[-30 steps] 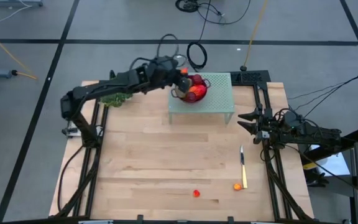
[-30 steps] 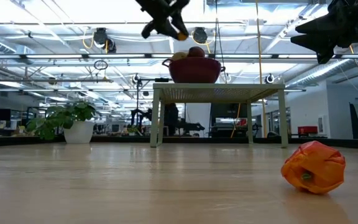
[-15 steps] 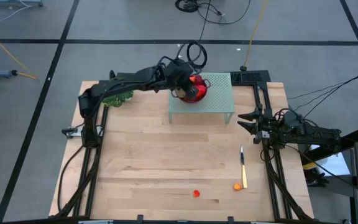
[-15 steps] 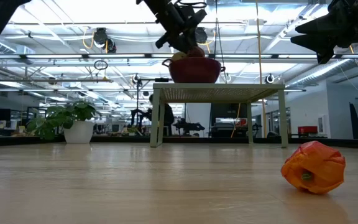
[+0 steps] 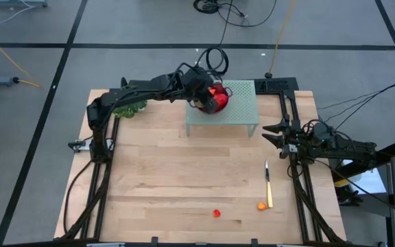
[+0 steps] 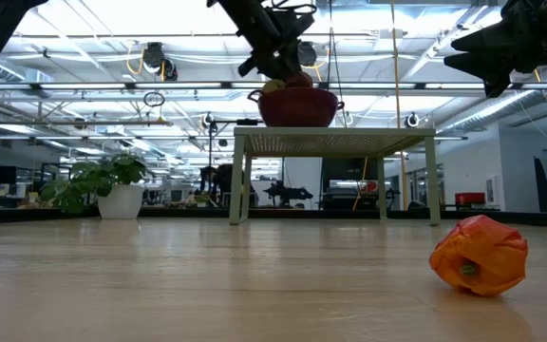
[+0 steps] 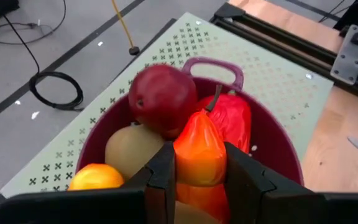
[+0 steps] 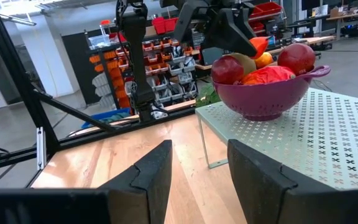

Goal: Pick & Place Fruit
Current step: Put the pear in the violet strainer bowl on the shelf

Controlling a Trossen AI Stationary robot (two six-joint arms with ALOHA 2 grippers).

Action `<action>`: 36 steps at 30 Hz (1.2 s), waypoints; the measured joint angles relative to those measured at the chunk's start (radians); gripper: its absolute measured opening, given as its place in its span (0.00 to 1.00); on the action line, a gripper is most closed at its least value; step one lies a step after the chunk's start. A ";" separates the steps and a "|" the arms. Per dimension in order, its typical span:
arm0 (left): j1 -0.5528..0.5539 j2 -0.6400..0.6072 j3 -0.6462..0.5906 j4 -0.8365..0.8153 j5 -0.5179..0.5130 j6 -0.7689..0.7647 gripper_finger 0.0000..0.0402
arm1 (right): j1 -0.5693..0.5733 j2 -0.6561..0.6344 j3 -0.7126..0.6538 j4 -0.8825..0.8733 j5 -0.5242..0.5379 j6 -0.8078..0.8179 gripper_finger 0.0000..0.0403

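My left gripper is shut on a small orange fruit and hangs right over the magenta bowl. The bowl stands on a pale green perforated stand near the table's far edge. It holds a dark red ball, a red piece, a tan oval and an orange ball. A tiny red fruit and a tiny orange fruit lie on the table near its near edge. My right gripper waits open at the table's right edge. My left gripper pinches the orange fruit's lower half between its two fingers, one on each side. It comes from above, slanting down toward the bowl. The fruit is lifted clear, its pointed end sticking out past the fingertips above the fruit in the bowl.
A slim knife lies on the table's right part beside the tiny orange fruit. A leafy green sprig sits at the far left, under the left arm. The middle of the wooden table is bare.
My left gripper has carried the orange fruit toward the table's right and down, from beside the bowl's left rim to right over the bowl. Most of this came in the first half second; since then it has hardly moved. It has stayed shut.
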 joint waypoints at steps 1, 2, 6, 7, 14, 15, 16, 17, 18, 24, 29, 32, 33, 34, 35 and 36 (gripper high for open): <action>0.000 0.000 0.000 0.006 -0.001 0.000 0.23 | 0.000 0.000 0.000 0.000 0.000 0.000 0.37; 0.000 0.000 0.000 0.009 -0.002 0.001 0.23 | 0.000 0.000 0.000 0.000 0.000 0.000 0.37; 0.000 0.000 0.000 0.010 -0.005 0.004 0.24 | 0.000 0.000 0.000 0.000 0.000 0.000 0.37; 0.000 0.000 0.000 0.010 -0.005 0.001 0.25 | 0.000 0.000 0.000 0.000 0.000 0.000 0.37; 0.000 0.000 0.000 0.010 -0.005 0.000 0.37 | 0.000 0.000 0.000 0.000 0.000 0.000 0.37; 0.000 0.000 0.000 0.009 -0.006 0.000 0.38 | 0.000 0.000 0.000 0.000 0.000 0.000 0.37; 0.000 0.000 0.000 0.008 -0.006 0.000 0.39 | 0.000 0.000 0.000 0.000 0.000 0.000 0.37; 0.000 0.000 0.000 0.008 -0.006 -0.001 0.40 | 0.000 0.000 0.000 0.000 0.000 0.000 0.37; 0.000 0.000 0.000 0.008 -0.006 0.000 0.40 | 0.000 0.000 0.000 0.000 0.000 0.000 0.37; 0.000 0.000 0.000 0.014 -0.043 0.011 0.40 | 0.000 0.000 0.000 0.000 0.000 0.000 0.37; 0.003 -0.033 0.000 0.041 -0.051 0.017 0.40 | 0.000 0.000 0.000 0.000 0.000 0.000 0.37; 0.002 -0.068 0.000 0.064 -0.051 0.008 0.40 | 0.000 0.000 0.000 0.000 -0.001 0.000 0.37; -0.001 -0.078 0.000 0.066 -0.051 -0.005 0.40 | 0.000 0.000 0.000 0.000 -0.001 0.000 0.37; -0.003 -0.089 0.000 0.076 -0.050 -0.024 0.40 | 0.000 0.000 0.000 0.000 -0.002 0.000 0.37; -0.005 -0.102 0.000 0.082 -0.051 -0.045 0.40 | 0.000 0.000 0.000 0.000 -0.003 0.000 0.37; -0.008 -0.113 0.000 0.080 -0.051 -0.068 0.40 | 0.000 0.000 0.000 0.000 -0.005 0.000 0.37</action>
